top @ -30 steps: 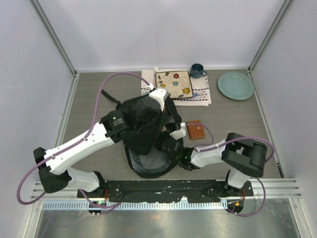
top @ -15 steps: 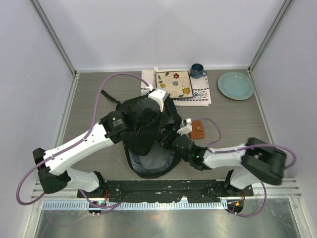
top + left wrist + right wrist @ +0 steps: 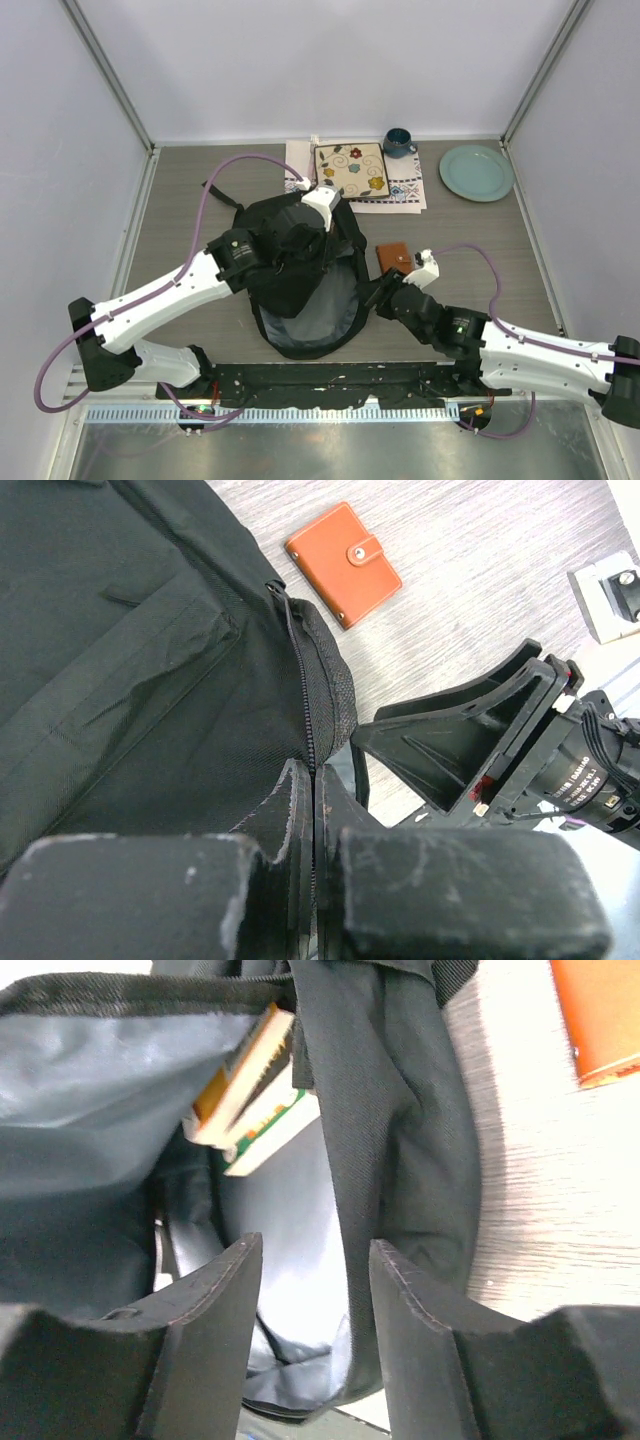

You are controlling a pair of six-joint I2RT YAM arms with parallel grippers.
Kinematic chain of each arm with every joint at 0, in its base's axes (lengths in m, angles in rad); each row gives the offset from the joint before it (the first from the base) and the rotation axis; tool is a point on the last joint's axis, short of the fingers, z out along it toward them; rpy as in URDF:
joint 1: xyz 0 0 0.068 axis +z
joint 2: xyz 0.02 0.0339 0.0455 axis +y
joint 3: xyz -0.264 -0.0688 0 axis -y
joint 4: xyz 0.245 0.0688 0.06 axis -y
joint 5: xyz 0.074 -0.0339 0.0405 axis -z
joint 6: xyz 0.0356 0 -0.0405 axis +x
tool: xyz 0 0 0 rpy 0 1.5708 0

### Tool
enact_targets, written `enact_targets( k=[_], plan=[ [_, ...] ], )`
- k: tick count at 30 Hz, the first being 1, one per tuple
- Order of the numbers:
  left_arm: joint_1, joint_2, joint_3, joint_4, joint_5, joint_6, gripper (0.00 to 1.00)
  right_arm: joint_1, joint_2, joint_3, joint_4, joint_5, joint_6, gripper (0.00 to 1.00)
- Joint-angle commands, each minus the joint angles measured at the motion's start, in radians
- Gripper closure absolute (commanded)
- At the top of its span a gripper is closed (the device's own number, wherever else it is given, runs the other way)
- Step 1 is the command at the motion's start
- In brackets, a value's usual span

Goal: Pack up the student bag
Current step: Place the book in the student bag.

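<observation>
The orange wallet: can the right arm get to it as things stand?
Probably yes. The right gripper is open beside the student bag, and the wallet lies bare on the table nearby, nothing between.

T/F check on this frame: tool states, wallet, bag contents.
1. The left tool is shut on the student bag's edge. True.
2. The right tool is shut. False: its jaws stand open at the bag's mouth.
3. The orange wallet is inside the bag. False: it lies on the table beside the bag.
4. Books show inside the bag. True.
</observation>
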Motion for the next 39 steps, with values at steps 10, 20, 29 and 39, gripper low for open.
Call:
enact_targets(
  k=[10,20,29,39],
  plan=[
    [0.002,-0.032,-0.028,0.077,0.031,-0.028,1.0,0.018,0.229,0.082,-0.088,-0.095,-0.042,0.51],
    [0.002,-0.001,-0.166,0.172,0.182,-0.065,1.0,0.021,0.052,0.042,-0.114,-0.097,-0.005,1.0],
    [-0.018,0.042,-0.292,0.276,0.349,-0.108,0.78,0.023,0.029,0.037,-0.218,-0.118,0.089,1.0],
    [-0.037,-0.07,-0.336,0.235,0.323,-0.119,0.17,0.023,-0.119,0.077,-0.434,-0.039,0.124,0.58]
  ],
)
